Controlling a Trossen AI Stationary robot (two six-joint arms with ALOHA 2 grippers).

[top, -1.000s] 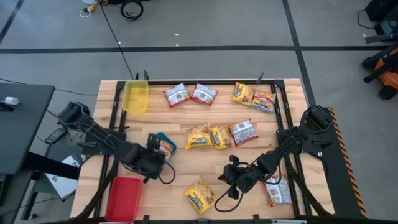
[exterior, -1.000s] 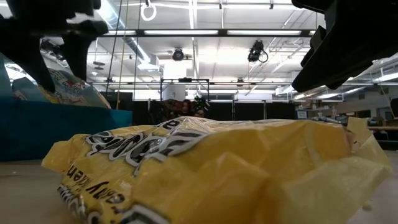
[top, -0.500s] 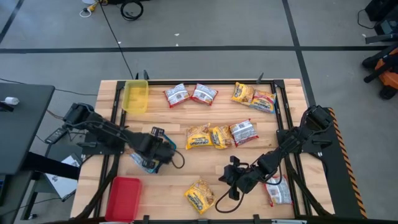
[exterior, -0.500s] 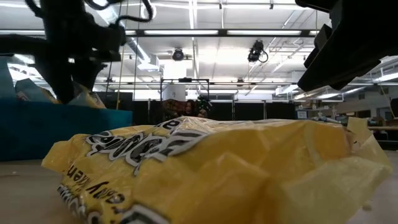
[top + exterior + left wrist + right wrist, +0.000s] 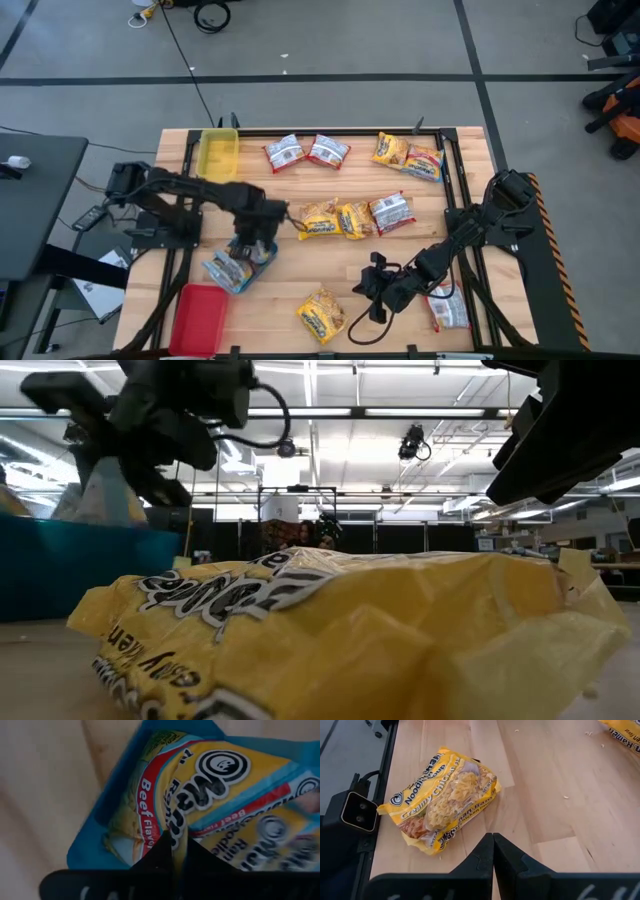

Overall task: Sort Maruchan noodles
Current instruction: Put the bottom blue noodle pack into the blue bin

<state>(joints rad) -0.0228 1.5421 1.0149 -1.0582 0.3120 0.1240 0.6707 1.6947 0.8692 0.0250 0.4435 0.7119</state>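
Observation:
The Maruchan noodles lie about the table: a far row (image 5: 328,150), a middle group (image 5: 352,220), a yellow packet near the front (image 5: 322,315) and a red-and-white one (image 5: 447,308) by my right arm. Several more lie in a blue tray (image 5: 238,270). My left gripper (image 5: 255,246) is shut, pointing steeply down over the tray's beef-flavour packet (image 5: 165,795). My right gripper (image 5: 375,290) hangs shut above bare wood, right of the yellow packet (image 5: 442,802). My left gripper's shut fingertips (image 5: 170,845) stand right over the top packet in the blue tray. I cannot tell whether they grip it. A packet's thin edge shows between the fingers.
A yellow tray (image 5: 219,155) stands at the far left and a red tray (image 5: 200,318) at the near left corner. A black frame (image 5: 455,170) runs along the table's sides. In the low view the near yellow packet (image 5: 350,630) fills the foreground.
My left gripper has come down a little, over the blue tray. It has turned about as it went, and its fingers have gone from wide open to shut.

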